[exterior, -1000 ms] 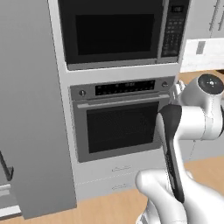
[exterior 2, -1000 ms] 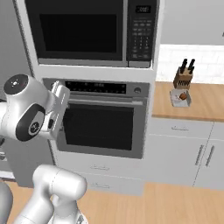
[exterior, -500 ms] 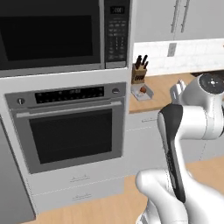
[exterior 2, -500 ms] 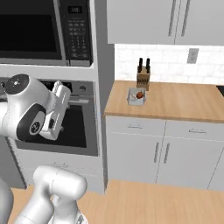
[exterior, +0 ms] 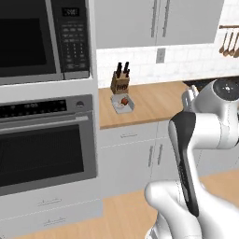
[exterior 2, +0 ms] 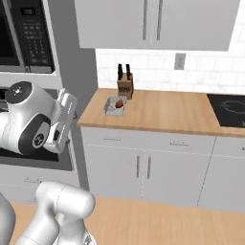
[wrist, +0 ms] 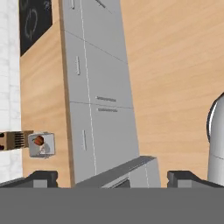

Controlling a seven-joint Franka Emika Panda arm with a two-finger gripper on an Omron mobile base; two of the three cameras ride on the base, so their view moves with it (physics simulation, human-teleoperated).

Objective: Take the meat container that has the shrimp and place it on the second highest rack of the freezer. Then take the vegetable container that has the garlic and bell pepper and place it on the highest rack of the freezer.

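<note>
A small clear vegetable container (exterior: pixel 124 104) (exterior 2: pixel 115 106) (wrist: pixel 42 145) stands on the wooden counter (exterior: pixel 154 100) (exterior 2: pixel 167 112), just in front of the knife block. A red bell pepper (exterior: pixel 124 100) (exterior 2: pixel 119 103) (wrist: pixel 39 140) lies in it, with a pale lump that looks like the garlic (wrist: pixel 44 150) beside it. My gripper (wrist: pixel 114 178) is open with nothing between its fingers, held folded close to the base and well short of the counter. The meat container with the shrimp and the freezer are out of view.
A knife block (exterior: pixel 120 83) (exterior 2: pixel 125 87) stands behind the container. A wall oven (exterior: pixel 42 144) and a microwave (exterior: pixel 37 37) fill the tall unit on the left. A black cooktop (exterior 2: pixel 229 107) lies at the counter's right end, with grey cabinets (exterior 2: pixel 143 167) below.
The whole picture has shifted: the base has moved rightward, from the oven front to the counter. The arm keeps its pose and the gripper stays open.
</note>
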